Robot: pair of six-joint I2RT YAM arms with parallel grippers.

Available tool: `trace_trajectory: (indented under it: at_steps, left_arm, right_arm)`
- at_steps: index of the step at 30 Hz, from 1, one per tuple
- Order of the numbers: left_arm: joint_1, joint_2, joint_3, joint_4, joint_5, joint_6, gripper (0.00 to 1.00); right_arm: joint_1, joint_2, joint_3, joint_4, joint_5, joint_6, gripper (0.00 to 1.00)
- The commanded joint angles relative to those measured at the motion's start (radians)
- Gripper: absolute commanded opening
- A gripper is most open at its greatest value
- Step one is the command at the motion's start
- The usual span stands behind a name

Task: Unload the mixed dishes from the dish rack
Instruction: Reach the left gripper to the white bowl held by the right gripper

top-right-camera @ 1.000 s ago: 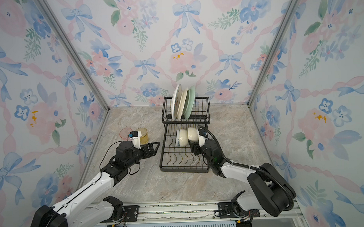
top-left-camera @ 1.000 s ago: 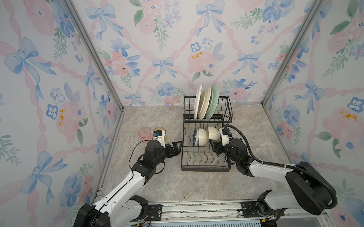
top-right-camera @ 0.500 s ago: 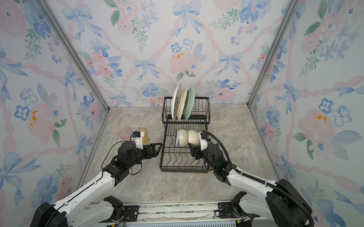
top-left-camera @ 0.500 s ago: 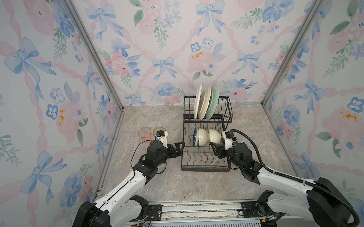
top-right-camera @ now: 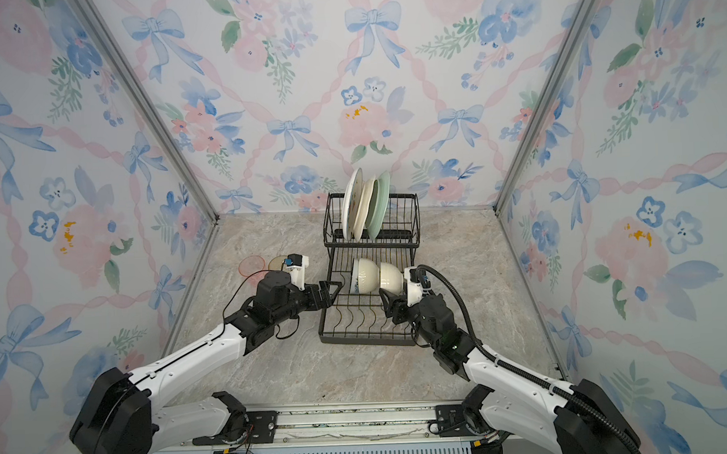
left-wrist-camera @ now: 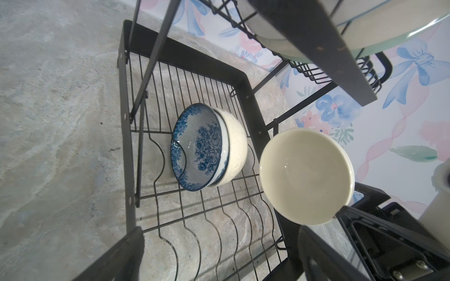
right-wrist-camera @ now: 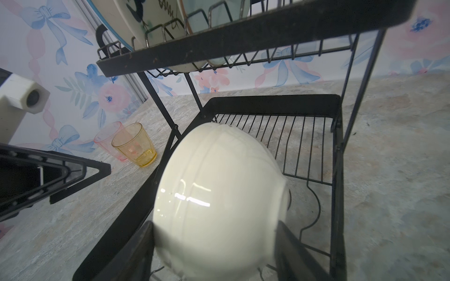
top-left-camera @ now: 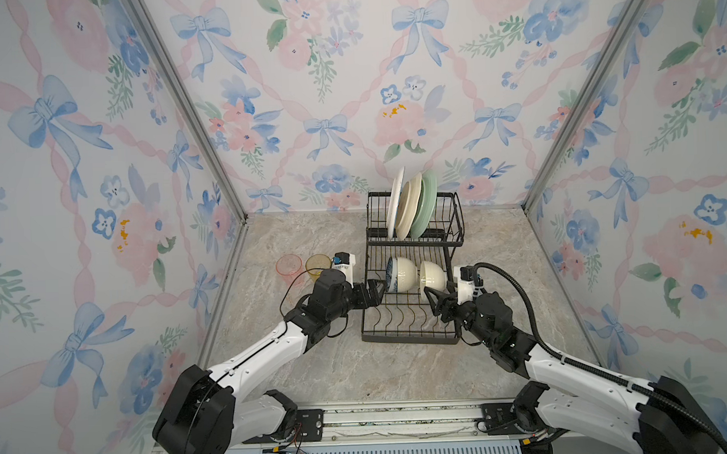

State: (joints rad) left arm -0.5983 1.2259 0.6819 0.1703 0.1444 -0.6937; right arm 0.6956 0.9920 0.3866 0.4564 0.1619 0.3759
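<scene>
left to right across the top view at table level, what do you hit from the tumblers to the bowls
pink tumbler → yellow tumbler → left gripper → blue-and-white bowl → cream bowl it nests in → lone cream bowl

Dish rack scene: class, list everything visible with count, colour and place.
Dish rack: one, black wire, table centre.
White plate, cream plate, pale green plate: one each, upright in upper tier.
Patterned bowl: one, blue-and-white, nested in cream bowl, lower tier.
Second cream bowl: one, over lower tier.
Pink tumbler, yellow tumbler: one each, table, left of rack.
Table: one, marbled beige.
Left end effector: black, open, beside rack.
Right end effector: black, gripping second cream bowl.
</scene>
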Motion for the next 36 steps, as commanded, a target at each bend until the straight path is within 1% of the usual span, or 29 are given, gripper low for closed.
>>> trace_trajectory:
  at_steps: [1,2,6,11,18,23,30,36]
  left_arm:
    - [-0.017,0.047,0.047,0.005,0.038,-0.019,0.98]
    - [-0.02,0.064,0.078,0.009,0.05,-0.025,0.98]
    - [-0.025,0.118,0.112,0.034,0.109,-0.061,0.98]
    - [-0.048,0.166,0.146,0.04,0.124,-0.067,0.98]
    - [-0.06,0.174,0.139,0.077,0.13,-0.093,0.98]
    - [-0.06,0.188,0.139,0.09,0.142,-0.099,0.98]
    - [-0.061,0.21,0.148,0.115,0.168,-0.11,0.98]
    - [-0.065,0.217,0.142,0.155,0.195,-0.125,0.97]
  right_arm:
    - [0.014,-0.034,0.022,0.048,-0.029,0.033,0.51]
    - [0.016,-0.036,0.029,0.051,-0.034,0.035,0.51]
    - [0.03,-0.041,0.043,0.071,-0.04,0.048,0.5]
    - [0.065,-0.029,0.055,0.095,-0.032,0.047,0.5]
    - [0.092,-0.034,0.055,0.124,-0.028,0.065,0.5]
    - [0.1,-0.066,0.057,0.125,-0.029,0.083,0.5]
    - [0.099,-0.119,0.054,0.126,-0.047,0.14,0.5]
    - [0.101,-0.13,0.057,0.143,-0.053,0.182,0.5]
